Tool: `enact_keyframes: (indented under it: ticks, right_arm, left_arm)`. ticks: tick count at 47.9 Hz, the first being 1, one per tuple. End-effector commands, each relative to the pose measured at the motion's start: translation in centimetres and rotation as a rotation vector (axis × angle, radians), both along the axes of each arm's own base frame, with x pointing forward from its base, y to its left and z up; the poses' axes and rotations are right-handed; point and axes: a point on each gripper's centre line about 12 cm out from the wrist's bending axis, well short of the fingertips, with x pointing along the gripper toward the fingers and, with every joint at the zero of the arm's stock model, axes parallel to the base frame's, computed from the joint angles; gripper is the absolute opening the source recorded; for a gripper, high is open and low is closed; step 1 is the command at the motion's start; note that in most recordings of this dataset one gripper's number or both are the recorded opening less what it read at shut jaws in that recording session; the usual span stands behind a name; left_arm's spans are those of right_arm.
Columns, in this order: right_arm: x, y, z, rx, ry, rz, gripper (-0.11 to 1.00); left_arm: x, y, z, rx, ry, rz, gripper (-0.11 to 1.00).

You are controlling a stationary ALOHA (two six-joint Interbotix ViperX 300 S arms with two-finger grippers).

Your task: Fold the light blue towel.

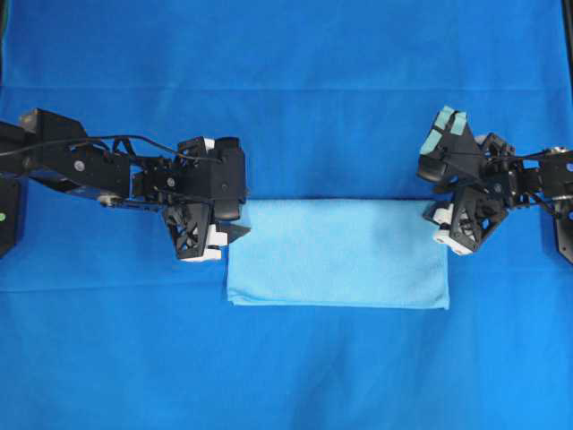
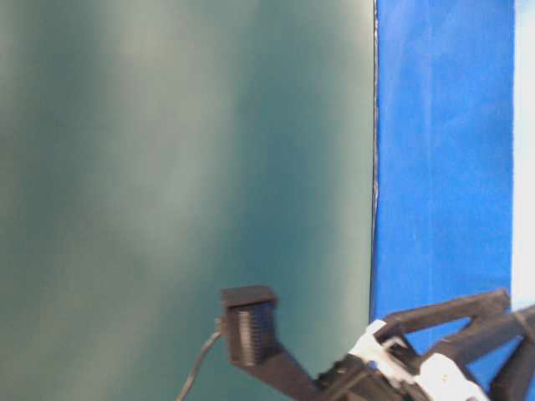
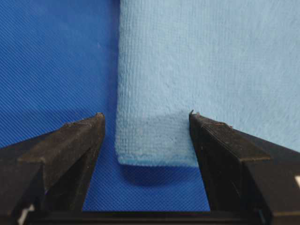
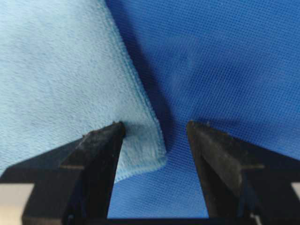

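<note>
Both sets of jaws stand wide apart, each straddling a far corner of the light blue towel, gripping nothing.

From overhead, your left gripper and right gripper flank the folded towel lying mid-table on the table cloth. Table-level view shows arm parts and some of the table cloth. Your left wrist view has the corner between the fingers; the right one sits off-centre, so closing could miss a layer or pinch the table cloth. Nothing else obstructs.
</note>
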Motion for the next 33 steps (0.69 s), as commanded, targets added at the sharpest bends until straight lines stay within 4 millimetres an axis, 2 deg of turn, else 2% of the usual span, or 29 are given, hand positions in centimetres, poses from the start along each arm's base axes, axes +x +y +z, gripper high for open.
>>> enact_keyframes:
  ticks: [1,8,15,19,22,24,27,33]
  right_arm:
    - [0.5,-0.3,-0.2,0.001,-0.019,-0.005,0.60]
    - [0.6,-0.3,-0.7,0.008,-0.023,-0.003,0.60]
    - [0.4,-0.3,-0.9,0.009,-0.020,-0.002,0.60]
    - [0.4,-0.3,-0.9,0.008,-0.015,-0.003,0.60]
    - [0.3,-0.3,-0.9,0.008,-0.012,-0.005,0.57]
    - [0.3,-0.3,-0.9,0.008,-0.012,-0.004,0.53]
    - [0.1,-0.3,-0.9,0.006,-0.008,-0.005,0.40]
    - [-0.1,-0.3,-0.7,0.005,-0.015,-0.002,0.05]
  left_arm:
    - [0.2,0.2,0.0,0.007,-0.009,-0.001,0.69]
    - [0.1,0.4,-1.0,0.009,0.020,0.001,0.69]
    - [0.1,0.4,-1.2,0.008,0.025,0.000,0.67]
    - [0.0,0.4,-1.2,0.008,0.029,0.000,0.61]
    - [0.0,0.4,-1.2,0.009,0.040,-0.001,0.52]
    - [0.0,0.4,-1.2,0.009,0.051,-0.002,0.45]
    - [-0.1,0.4,-1.3,0.011,0.066,-0.006,0.32]
    - [-0.2,0.4,-1.3,0.024,0.102,-0.026,0.09]
